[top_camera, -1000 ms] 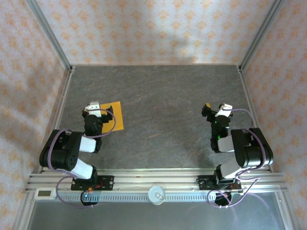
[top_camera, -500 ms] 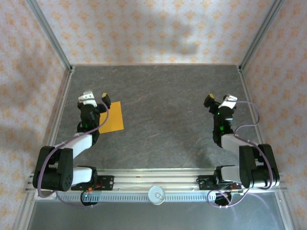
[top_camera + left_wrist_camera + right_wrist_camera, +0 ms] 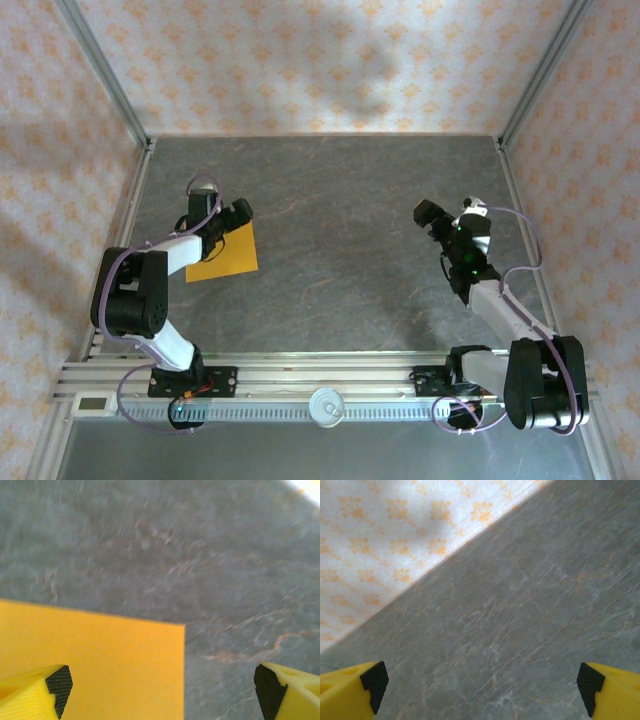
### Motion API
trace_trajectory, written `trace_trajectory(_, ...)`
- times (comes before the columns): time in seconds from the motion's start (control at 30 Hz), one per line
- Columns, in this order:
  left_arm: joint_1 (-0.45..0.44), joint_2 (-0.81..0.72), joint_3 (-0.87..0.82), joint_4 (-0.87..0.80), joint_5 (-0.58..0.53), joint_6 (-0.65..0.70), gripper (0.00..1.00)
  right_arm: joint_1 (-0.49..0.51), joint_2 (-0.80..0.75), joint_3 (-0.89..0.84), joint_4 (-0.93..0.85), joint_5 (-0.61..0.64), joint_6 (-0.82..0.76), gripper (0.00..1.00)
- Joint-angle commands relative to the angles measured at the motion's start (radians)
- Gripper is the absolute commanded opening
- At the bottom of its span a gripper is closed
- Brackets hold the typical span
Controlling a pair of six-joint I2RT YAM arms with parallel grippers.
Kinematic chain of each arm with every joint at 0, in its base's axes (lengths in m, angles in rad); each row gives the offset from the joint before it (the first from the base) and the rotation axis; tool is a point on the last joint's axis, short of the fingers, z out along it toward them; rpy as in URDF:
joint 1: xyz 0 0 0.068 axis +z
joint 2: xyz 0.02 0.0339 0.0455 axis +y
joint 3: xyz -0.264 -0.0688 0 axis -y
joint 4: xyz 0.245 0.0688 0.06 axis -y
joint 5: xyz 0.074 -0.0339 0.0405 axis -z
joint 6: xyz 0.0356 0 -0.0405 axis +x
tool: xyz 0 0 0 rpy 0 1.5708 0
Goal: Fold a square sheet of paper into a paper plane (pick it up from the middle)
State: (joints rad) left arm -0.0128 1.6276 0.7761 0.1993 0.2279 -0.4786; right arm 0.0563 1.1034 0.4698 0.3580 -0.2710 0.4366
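Note:
The square sheet of paper (image 3: 225, 255) is bright orange and lies flat and unfolded on the grey table, left of centre. My left gripper (image 3: 235, 215) hangs over the sheet's far right corner, open. In the left wrist view the paper (image 3: 100, 665) fills the lower left. Its corner lies between the yellow fingers (image 3: 57, 682) of the left gripper (image 3: 162, 690), and nothing is gripped. My right gripper (image 3: 430, 218) is open over bare table at the right, far from the sheet. Its fingers (image 3: 372, 680) stand wide apart, and the right gripper (image 3: 482, 685) holds nothing. No paper plane is in view.
Patterned walls (image 3: 320, 60) with metal corner posts close in the grey stone-look table (image 3: 340, 190) on three sides. The wall (image 3: 395, 540) rises close ahead of the right gripper. A rail (image 3: 320, 385) with both arm bases runs along the near edge.
Both arms have shifted a little. The left gripper has swung right to the sheet's far corner. The right gripper has shifted left and forward. The paper has not moved.

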Motion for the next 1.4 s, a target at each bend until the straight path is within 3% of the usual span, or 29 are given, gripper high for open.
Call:
trace_trajectory(0.0,-0.001,0.014,0.050,-0.148,-0.018,-0.050,0.97,0.000,-0.014,0.007,-0.048,-0.080,0.058,1.00)
trace_trajectory(0.3,-0.027,0.062,0.014,-0.204,0.002,-0.054,0.97,-0.002,-0.004,-0.013,-0.080,-0.040,0.119,1.00)
trace_trajectory(0.53,-0.143,0.100,-0.001,-0.187,0.022,-0.104,0.97,-0.026,-0.020,-0.002,-0.133,-0.065,0.151,1.00)
trace_trajectory(0.7,-0.284,0.104,-0.017,-0.132,0.021,-0.212,0.95,-0.034,-0.069,-0.031,-0.104,-0.152,0.148,1.00)
trace_trajectory(0.87,-0.490,0.121,0.009,-0.083,-0.055,-0.360,0.95,-0.035,-0.080,-0.051,-0.102,-0.262,0.148,1.00)
trace_trajectory(1.0,-0.607,0.152,0.076,-0.108,-0.124,-0.417,0.96,-0.035,-0.085,-0.070,-0.127,-0.274,0.156,1.00)
trace_trajectory(1.13,-0.651,0.138,0.181,-0.238,-0.198,-0.364,0.96,-0.034,-0.099,-0.074,-0.171,-0.307,0.142,1.00)
trace_trajectory(1.37,-0.653,0.111,0.325,-0.524,-0.322,-0.189,0.97,-0.035,-0.121,-0.059,-0.282,-0.336,0.083,1.00)
